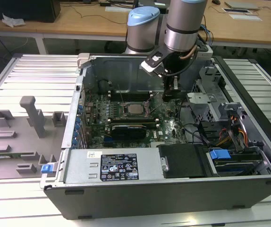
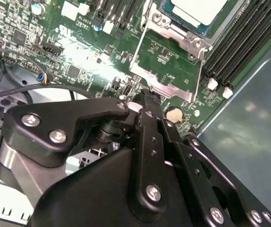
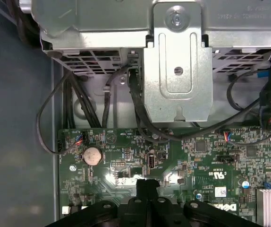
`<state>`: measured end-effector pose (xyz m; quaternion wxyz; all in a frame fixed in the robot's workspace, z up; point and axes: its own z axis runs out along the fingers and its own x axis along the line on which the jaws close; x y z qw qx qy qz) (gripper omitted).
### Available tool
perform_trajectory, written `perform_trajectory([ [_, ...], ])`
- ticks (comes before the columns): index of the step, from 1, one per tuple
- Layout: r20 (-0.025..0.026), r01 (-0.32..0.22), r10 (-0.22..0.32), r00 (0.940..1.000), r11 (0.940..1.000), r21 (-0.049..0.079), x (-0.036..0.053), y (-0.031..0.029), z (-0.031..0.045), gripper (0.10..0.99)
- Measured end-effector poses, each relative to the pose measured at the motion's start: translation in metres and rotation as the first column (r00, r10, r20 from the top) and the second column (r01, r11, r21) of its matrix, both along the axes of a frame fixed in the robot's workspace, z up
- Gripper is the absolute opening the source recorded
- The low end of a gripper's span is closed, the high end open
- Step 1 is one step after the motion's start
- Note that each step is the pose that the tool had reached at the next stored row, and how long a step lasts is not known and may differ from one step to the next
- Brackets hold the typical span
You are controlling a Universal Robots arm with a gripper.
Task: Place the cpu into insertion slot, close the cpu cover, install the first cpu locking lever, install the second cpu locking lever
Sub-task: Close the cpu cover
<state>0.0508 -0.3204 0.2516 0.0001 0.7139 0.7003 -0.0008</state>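
The cpu (image 2: 194, 9), a square chip with a pale silver top, lies in the insertion slot (image 2: 185, 24) on the green motherboard; the exterior view has it mid-board (image 1: 136, 109). The cpu cover (image 2: 164, 87), a silver frame plate, stands flipped open at a slant beside the slot, with green board showing through its window. My gripper (image 2: 142, 94) hovers just above the board at the cover's outer edge, its black fingers pressed together with nothing between them. The exterior view puts the gripper (image 1: 170, 97) to the right of the slot, and the first wrist view has its tips (image 3: 147, 182) over the board.
Black memory slots (image 2: 239, 42) run beside the socket. A coin battery (image 3: 91, 154) sits close to the fingertips. A metal drive bracket (image 3: 178, 71) and black cables (image 3: 140, 118) stand past the board's edge. A long black card (image 1: 131, 127) and the case walls (image 1: 74, 118) hem the board in.
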Motion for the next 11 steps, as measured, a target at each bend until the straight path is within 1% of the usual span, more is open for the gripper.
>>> perform_trajectory([
  [1, -0.0128, 0.000, 0.000, 0.9999, 1.0000, 0.003, 0.0002, 0.0000, -0.0001, 0.106],
  [2, -0.0242, 0.000, 0.000, 0.9997, 1.0000, 0.006, 0.0004, -0.0001, -0.0001, 0.106],
  [3, -0.0414, 0.000, 0.000, 0.9991, 0.9999, 0.011, 0.0007, -0.0001, -0.0002, 0.106],
  [4, -0.0533, 0.000, 0.000, 0.9986, 0.9999, 0.014, 0.0009, 0.0000, -0.0003, 0.106],
  [7, -0.0573, 0.001, 0.000, 0.9984, 0.9999, 0.015, 0.0007, -0.0001, -0.0003, 0.106],
  [10, -0.0545, 0.000, 0.000, 0.9985, 0.9999, 0.015, -0.0037, -0.0001, -0.0003, 0.106],
  [11, -0.0525, 0.000, 0.000, 0.9986, 0.9999, 0.015, -0.0069, 0.0000, -0.0003, 0.106],
])
